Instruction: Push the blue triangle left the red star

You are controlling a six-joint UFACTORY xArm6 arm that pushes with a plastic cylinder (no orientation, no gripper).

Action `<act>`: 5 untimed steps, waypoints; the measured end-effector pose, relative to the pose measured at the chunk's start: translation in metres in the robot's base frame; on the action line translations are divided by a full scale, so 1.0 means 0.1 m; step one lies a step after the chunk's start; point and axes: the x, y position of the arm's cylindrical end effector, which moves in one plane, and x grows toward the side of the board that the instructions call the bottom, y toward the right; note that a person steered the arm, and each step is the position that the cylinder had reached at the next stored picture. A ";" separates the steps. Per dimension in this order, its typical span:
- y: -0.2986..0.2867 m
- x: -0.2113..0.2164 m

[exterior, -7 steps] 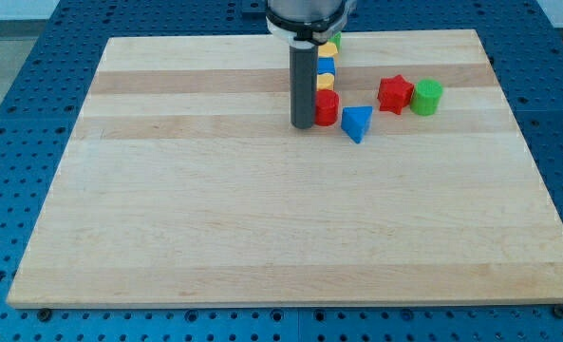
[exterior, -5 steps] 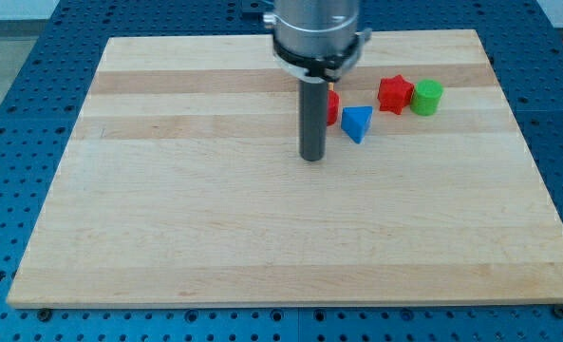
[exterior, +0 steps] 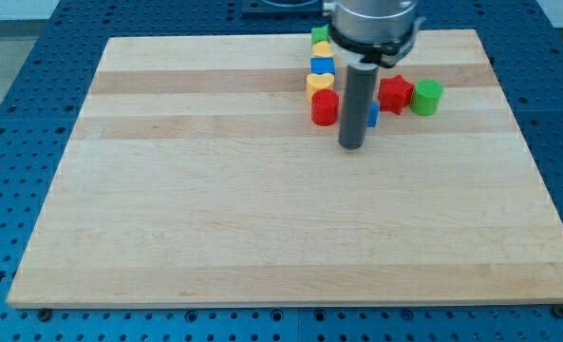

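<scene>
Rod-type end effector, no jaws, nothing held; my tip (exterior: pixel 353 146) down on the bench (exterior: pixel 215 218). Blue triangle (exterior: pixel 372 115) mostly hidden just behind the rod, slightly right. Red star (exterior: pixel 394 93) farther right, touching green block (exterior: pixel 427 97). Red cylinder (exterior: pixel 325 108) near left. Apparently poised to nudge the triangle.

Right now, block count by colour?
Red: 2, cylinder and star
Green: 2, one beside the star, one at the column's top
Blue: 2, cube and triangle, mostly behind my tip
Yellow: 2
Total: 8
</scene>
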 end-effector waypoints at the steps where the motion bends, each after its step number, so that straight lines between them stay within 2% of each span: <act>1: -0.13 -0.05; 3: -0.14 -0.32; 5: -0.14 -0.22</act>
